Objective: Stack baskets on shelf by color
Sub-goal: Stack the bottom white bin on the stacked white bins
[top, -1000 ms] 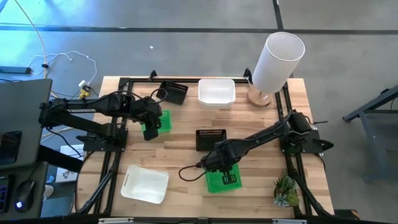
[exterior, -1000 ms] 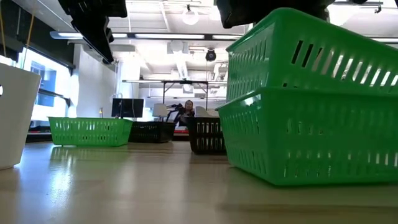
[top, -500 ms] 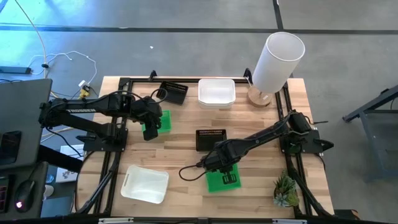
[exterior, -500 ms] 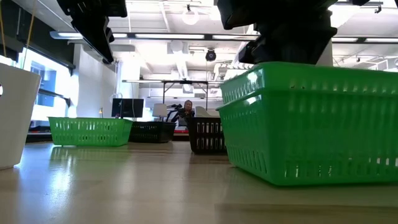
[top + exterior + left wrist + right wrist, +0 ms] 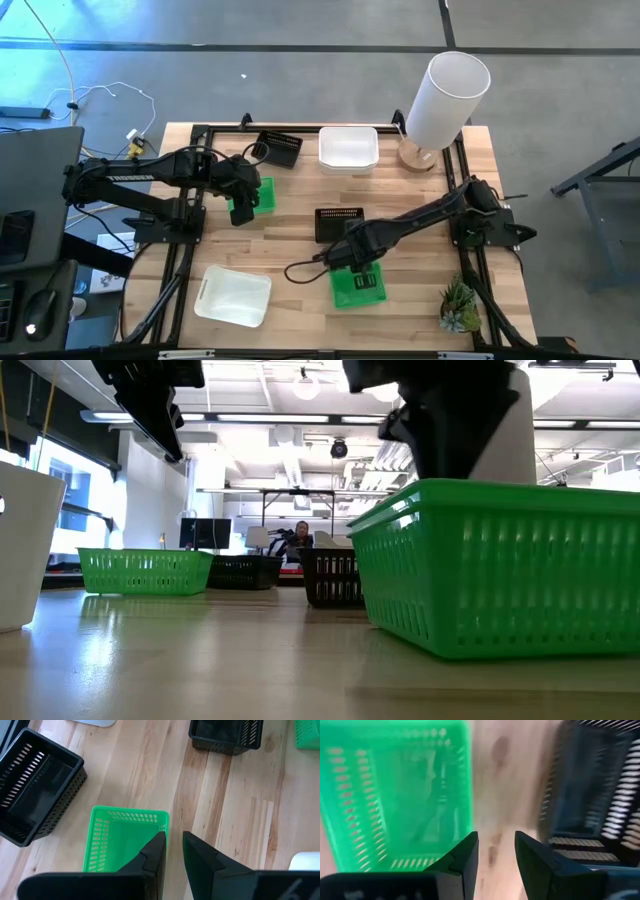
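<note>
A green basket (image 5: 360,288) stands near the table's front, nested in another green one; in the low view they read as one green basket (image 5: 500,570). My right gripper (image 5: 350,260) hovers open just off their far rim, over bare wood between the green basket (image 5: 395,795) and a black basket (image 5: 590,795). My left gripper (image 5: 243,210) hangs above the near rim of a third green basket (image 5: 125,837), which rests on the table at the left. Its fingers stand slightly apart with nothing between them.
A second black basket (image 5: 279,148) and a white basket (image 5: 348,148) stand at the far edge. Another white basket (image 5: 233,296) sits at the near left. A tall white cylinder (image 5: 445,95) stands far right, a small plant (image 5: 460,306) near right.
My right gripper has opened and let go of the upper green basket. That basket, tilted a second ago, has dropped level into the lower green one. The gripper has then risen and drawn back toward the black basket.
</note>
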`<state>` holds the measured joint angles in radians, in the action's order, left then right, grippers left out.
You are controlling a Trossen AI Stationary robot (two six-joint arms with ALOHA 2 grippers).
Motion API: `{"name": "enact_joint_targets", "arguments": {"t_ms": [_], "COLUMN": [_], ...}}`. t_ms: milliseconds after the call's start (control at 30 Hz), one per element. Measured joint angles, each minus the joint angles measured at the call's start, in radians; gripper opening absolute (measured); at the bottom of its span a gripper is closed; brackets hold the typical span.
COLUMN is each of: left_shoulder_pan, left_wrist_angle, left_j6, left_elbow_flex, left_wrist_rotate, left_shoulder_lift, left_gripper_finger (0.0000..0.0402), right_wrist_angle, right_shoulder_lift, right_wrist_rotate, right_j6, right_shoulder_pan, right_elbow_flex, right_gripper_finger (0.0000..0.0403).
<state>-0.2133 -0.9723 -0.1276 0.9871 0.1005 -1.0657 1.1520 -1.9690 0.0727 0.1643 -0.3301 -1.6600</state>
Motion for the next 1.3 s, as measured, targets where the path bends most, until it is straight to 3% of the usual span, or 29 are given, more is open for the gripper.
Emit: {"name": "enact_joint_targets", "arguments": {"t_ms": [167,333,567,767,1033,1300], "left_shoulder_pan": [0.0,0.0,0.0,0.0,-0.006,0.003], "left_wrist_angle": [-0.005,-0.008,-0.008,-0.009,-0.009,-0.087], "left_j6": [0.038,0.119,0.121,0.121,0.123,0.083], "left_elbow_flex": [0.0,0.0,0.0,0.0,0.0,0.0], "left_wrist_rotate": [0.0,0.0,0.0,0.005,0.107,-0.036], "left_shoulder_lift": [0.0,0.0,0.0,0.0,0.0,0.0], "left_gripper_finger": [0.0051,0.0051,0.0057,0.0094,0.0164,0.0178], "right_wrist_angle": [-0.003,-0.018,-0.057,-0.072,-0.075,-0.061], "right_shoulder_lift": [0.0,0.0,0.0,-0.004,-0.004,-0.004], "right_wrist_rotate": [0.056,0.059,0.057,0.031,0.032,0.103], "right_j6": [-0.015,-0.015,-0.007,-0.012,-0.017,-0.064], "right_shoulder_pan": [0.025,0.071,0.125,0.158,0.167,0.184], "right_elbow_flex": [-0.034,-0.041,-0.027,-0.006,-0.007,-0.007], "right_gripper_finger": [0.0113,0.0113,0.0113,0.0113,0.0113,0.0113]}}
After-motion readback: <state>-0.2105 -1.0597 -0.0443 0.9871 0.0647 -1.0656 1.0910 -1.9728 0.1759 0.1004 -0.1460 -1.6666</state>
